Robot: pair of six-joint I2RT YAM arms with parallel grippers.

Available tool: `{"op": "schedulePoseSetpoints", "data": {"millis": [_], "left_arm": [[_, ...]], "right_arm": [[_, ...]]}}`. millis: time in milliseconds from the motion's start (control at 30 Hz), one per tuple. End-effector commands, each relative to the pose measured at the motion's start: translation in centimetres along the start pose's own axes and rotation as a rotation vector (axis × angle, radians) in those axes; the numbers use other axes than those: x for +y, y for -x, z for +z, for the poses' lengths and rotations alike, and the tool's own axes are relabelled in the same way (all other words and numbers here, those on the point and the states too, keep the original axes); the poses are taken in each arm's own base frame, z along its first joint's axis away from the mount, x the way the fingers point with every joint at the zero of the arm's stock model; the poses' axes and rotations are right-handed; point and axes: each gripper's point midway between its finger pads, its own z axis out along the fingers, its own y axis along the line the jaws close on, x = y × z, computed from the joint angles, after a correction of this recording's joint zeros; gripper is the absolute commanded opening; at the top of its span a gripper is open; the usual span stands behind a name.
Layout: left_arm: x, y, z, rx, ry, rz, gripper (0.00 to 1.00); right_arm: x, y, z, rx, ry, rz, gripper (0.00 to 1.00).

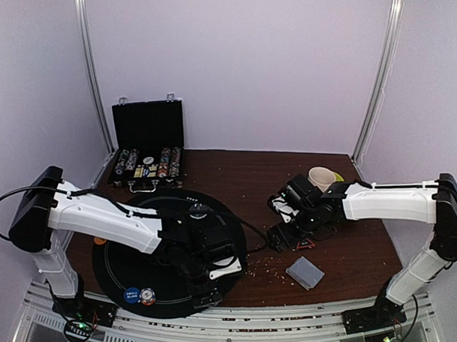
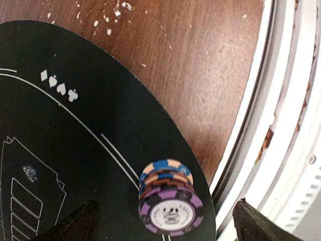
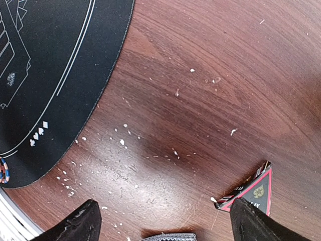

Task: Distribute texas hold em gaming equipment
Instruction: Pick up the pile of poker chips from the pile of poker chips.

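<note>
Purple-topped chip stack [image 2: 170, 203]: stands on the black mat [image 2: 75, 140], close to the rim that faces the near bench edge; orange and blue chips sit under the purple one.
Left end effector [image 2: 167, 223]: my fingers are spread wide, one on each side of the stack, and neither touches it.
Blue chip [image 1: 132, 294] and red-white chip [image 1: 147, 294]: lie flat and side by side on the mat near its front rim, left of my left end effector.
Orange disc [image 1: 99, 241]: at the mat's left rim, beside my left arm.
Card deck [image 1: 305, 272]: grey-blue back up, flat on the bare brown bench [image 1: 361, 243], right of the mat and apart from it.
Right end effector [image 3: 165, 211]: my fingers are apart, over scuffed wood just off the mat's rim.
Black carton with red edging [image 3: 251, 193]: lies on the bench by one finger of my right end effector.
Mug [image 1: 321, 177]: upright, behind my right arm.
Black case [image 1: 146, 164]: lid raised, chip rows showing, behind the mat at far left.
</note>
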Motion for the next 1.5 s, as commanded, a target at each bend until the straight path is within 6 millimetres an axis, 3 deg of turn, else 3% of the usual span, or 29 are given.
{"op": "schedulePoseSetpoints", "data": {"millis": [0,167,333,567,967,1267,1333,1467], "left_arm": [[-0.1,0.5,1.0,-0.044,-0.012,0.041,0.88],[-0.6,-0.1,2.3,-0.015,-0.045,0.086,0.64],[-0.7,-0.1,2.9,-0.014,-0.046,0.118,0.63],[0.3,-1.1,4.1,0.032,0.001,0.137,0.47],[0.2,-1.9,4.9,0.069,-0.021,0.166,0.52],[0.3,-1.5,5.2,0.061,-0.026,0.166,0.15],[0.2,-1.3,5.0,0.055,-0.031,0.165,0.02],[0.4,-1.1,4.2,0.055,-0.019,0.146,0.00]], "right_arm": [[-0.4,-0.5,-0.4,0.003,-0.006,0.013,0.92],[-0.5,-0.7,-0.4,0.006,-0.008,0.006,0.92],[-0.4,-0.8,-0.4,0.009,-0.001,0.007,0.92],[-0.3,-1.0,-0.3,0.016,0.006,-0.001,0.92],[-0.1,-1.0,-0.2,0.020,0.016,-0.009,0.92],[-0.1,-0.9,-0.4,0.018,0.015,-0.013,0.92],[-0.1,-0.9,-0.4,0.019,0.014,-0.014,0.93],[-0.2,-1.1,-0.3,0.025,0.012,-0.013,0.92]]}}
